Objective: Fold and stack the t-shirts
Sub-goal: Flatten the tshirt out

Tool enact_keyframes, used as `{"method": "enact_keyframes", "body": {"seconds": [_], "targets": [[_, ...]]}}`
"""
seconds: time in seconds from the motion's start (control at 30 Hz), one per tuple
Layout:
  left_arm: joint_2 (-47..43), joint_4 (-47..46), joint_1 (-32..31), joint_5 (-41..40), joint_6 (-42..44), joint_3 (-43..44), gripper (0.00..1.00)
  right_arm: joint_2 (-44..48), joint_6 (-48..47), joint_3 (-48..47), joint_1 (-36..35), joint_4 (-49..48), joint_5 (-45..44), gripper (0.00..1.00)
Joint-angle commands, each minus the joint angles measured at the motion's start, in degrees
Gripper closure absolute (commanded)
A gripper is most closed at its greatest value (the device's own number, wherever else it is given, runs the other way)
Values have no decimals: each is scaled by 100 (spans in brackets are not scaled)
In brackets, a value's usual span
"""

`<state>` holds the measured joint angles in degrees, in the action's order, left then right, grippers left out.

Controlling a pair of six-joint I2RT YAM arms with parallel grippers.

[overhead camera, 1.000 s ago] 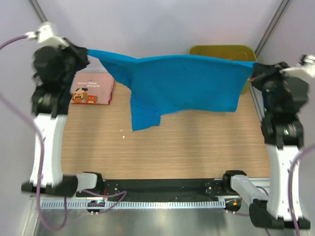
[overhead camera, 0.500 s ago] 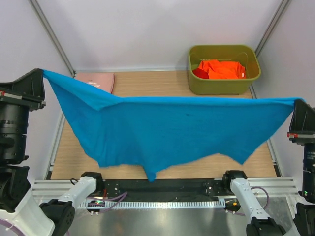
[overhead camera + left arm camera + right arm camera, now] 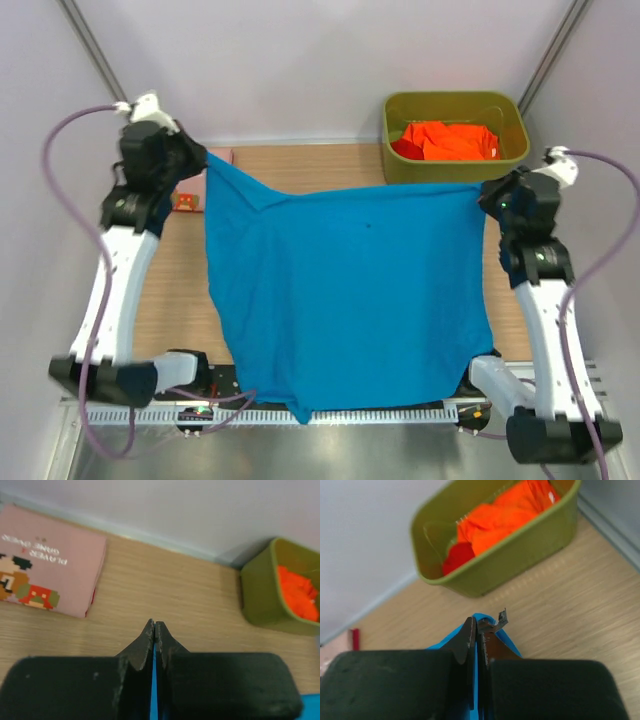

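Blue t-shirt (image 3: 350, 290) is being clamped at both far corners: L gripper (image 3: 200, 162) is pinching the far-left corner w/ its jaws together on a thin line of cloth, per the left wrist view, and R gripper (image 3: 484, 192) is pinching the far-right corner the same way. Btwn them the top edge is running nearly straight, sagging a bit at the middle, w/ the body spreading toward the near side and the hem hanging past the table's (image 3: 170, 300) near edge over the metal rail (image 3: 400, 415). Pink t-shirt (image 3: 45, 575) is lying folded just beside the L gripper at the far-left corner. Olive bin (image 3: 450, 175) is sitting just behind the R gripper, holding the orange t-shirt (image 3: 455, 138) and the red one (image 3: 405, 148). Bare wood is showing in strips L and R of the cloth and along the back.
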<state>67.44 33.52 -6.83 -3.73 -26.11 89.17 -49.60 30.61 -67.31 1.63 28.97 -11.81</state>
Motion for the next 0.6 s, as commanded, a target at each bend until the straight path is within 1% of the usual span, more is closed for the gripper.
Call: {"method": "enact_keyframes", "body": {"seconds": [0.0,0.03,0.1,0.13,0.17,0.2,0.3,0.4,0.47,0.57], "targets": [[740,-1504,15,284,168,-548,100,-451,50,1005,31,-1959,134,99],[944,-1671,24,346,150,-610,100,-628,33,1166,31,-2270,205,99],[1419,-1954,15,766,80,-532,100,-953,33,1360,31,-2824,197,99],[1856,-2024,15,890,53,-480,100,-1329,24,1387,31,-2862,93,99],[2043,-2146,15,1004,18,-436,100,-1480,-2,1404,31,-2862,13,99],[2210,-2191,6,1119,-60,-348,100,-1656,-2,1439,31,-3071,-31,99],[2668,-2341,-3,1102,-166,-356,100,-2114,-11,1685,39,-3501,38,99],[2818,-2324,-20,795,-272,-487,100,-2457,-55,1843,39,-3766,74,99],[2854,-2123,-20,585,-421,-523,100,-2685,-55,1879,48,-3846,74,99],[2941,-1824,-20,496,-666,-567,100,-2975,-3,1941,101,-4056,48,99]]}}
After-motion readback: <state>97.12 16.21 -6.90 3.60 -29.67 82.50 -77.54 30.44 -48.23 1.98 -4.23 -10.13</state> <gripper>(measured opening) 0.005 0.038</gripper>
